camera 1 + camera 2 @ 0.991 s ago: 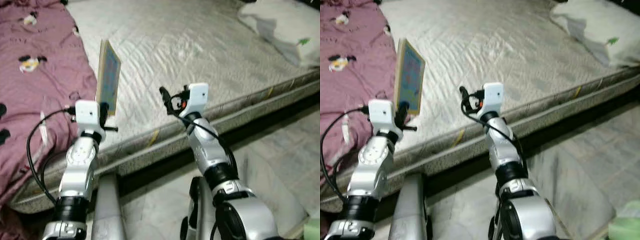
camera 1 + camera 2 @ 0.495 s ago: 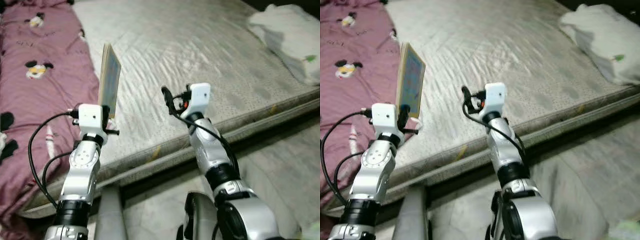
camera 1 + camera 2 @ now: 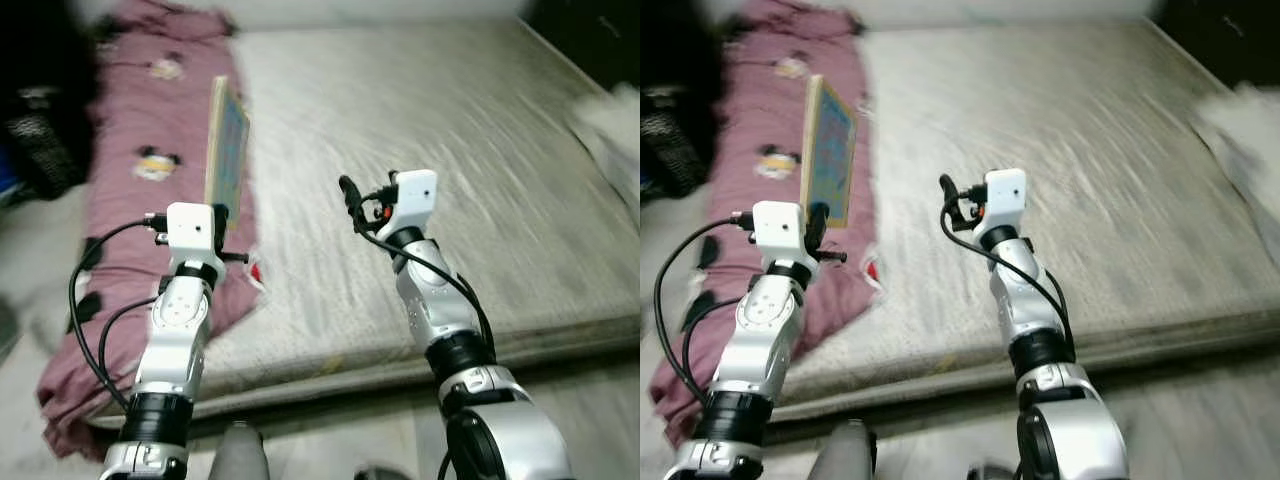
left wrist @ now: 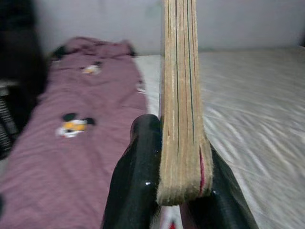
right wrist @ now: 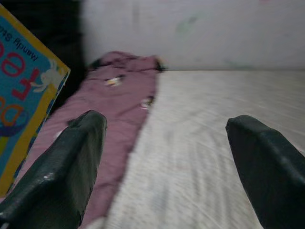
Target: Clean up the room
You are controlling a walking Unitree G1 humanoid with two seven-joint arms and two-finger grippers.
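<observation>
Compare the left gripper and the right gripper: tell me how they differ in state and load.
The left gripper has its fingers shut on a thin book held upright on edge, while the right gripper holds nothing. The left one's fingers press against the book's lower edge; the right one's fingers are spread wide apart. Both are raised in front of the robot over the mattress, near the purple blanket.
</observation>
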